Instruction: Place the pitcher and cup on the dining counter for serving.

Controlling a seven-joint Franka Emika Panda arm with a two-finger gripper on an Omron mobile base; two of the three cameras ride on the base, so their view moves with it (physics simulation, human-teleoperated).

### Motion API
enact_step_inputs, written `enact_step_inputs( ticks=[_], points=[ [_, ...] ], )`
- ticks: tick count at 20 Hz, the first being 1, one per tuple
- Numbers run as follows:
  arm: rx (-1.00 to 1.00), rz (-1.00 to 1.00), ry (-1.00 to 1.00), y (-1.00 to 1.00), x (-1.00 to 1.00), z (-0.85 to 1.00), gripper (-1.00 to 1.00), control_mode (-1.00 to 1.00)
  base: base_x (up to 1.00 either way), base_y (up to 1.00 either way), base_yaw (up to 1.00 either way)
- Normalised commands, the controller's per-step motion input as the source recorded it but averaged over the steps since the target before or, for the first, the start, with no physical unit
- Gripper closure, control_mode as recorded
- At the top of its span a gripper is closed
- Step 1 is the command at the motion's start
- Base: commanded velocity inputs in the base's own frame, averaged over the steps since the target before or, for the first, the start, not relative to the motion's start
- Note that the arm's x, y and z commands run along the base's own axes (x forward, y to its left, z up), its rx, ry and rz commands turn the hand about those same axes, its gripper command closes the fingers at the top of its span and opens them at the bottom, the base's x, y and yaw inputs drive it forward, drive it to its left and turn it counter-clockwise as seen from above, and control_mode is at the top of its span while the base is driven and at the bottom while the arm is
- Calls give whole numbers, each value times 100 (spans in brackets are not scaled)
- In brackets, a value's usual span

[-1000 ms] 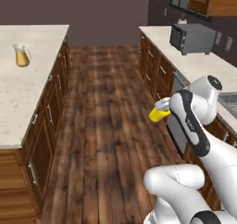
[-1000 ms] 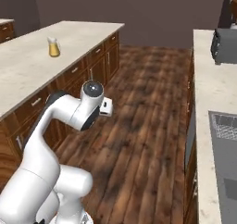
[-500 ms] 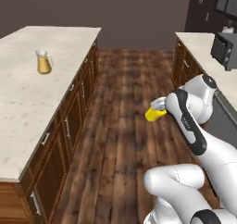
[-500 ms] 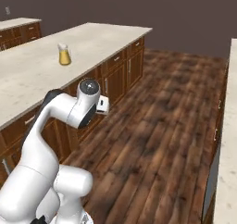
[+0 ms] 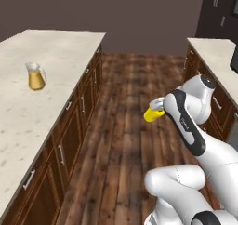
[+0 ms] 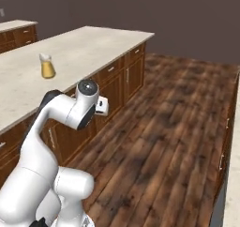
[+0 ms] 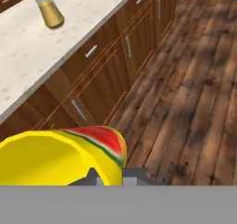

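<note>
Over the wood floor (image 5: pixel 125 126), between the two rows of cabinets: gripper (image 5: pixel 158 109) held up in the air, squeezed shut on the cup (image 5: pixel 151 113). Cup yellow, tipped on its side, open mouth seen up close in the hand view (image 7: pixel 51 158), with a red and green mark near its rim. Two finger tips (image 7: pixel 92 177) pinching the cup's wall, one inside and one outside. Cup not touching floor or counter. White arm (image 6: pixel 70 111) bent like an elbow, hiding cup and gripper in the right base view.

Next to the arm, on its left: counter (image 5: pixel 28 122), long, with a pale speckled top over brown drawers and doors (image 7: pixel 106 65) with small metal handles. Near stretch of the top bare.

Farther along that top: pitcher (image 5: pixel 35 76), standing up straight, well back from the long edge that faces the floor. Amber drink inside, clear neck on top. Seen too in the right base view (image 6: pixel 47 65) and at the top left of the hand view (image 7: pixel 47 9). Well apart from the cup.

Across the floor, on the right: another pale top (image 5: pixel 214 56) over brown cabinets. Dark wall (image 5: pixel 148 15) at the far end.
</note>
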Motion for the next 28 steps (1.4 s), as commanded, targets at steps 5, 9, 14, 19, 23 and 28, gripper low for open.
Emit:
enact_step_inputs(
  ticks=[5, 9, 14, 19, 23, 28],
  points=[
    [0, 0, 0, 0, 0, 0, 100, 100, 100, 0, 7],
    [0, 0, 0, 0, 0, 0, 100, 100, 100, 0, 46],
    [0, 0, 0, 0, 0, 0, 100, 100, 100, -4, 55],
    [0, 0, 0, 0, 0, 0, 100, 100, 100, -17, 62],
    [0, 0, 0, 0, 0, 0, 100, 100, 100, -23, 66],
    [0, 0, 0, 0, 0, 0, 100, 100, 96, -55, 60]
  ],
)
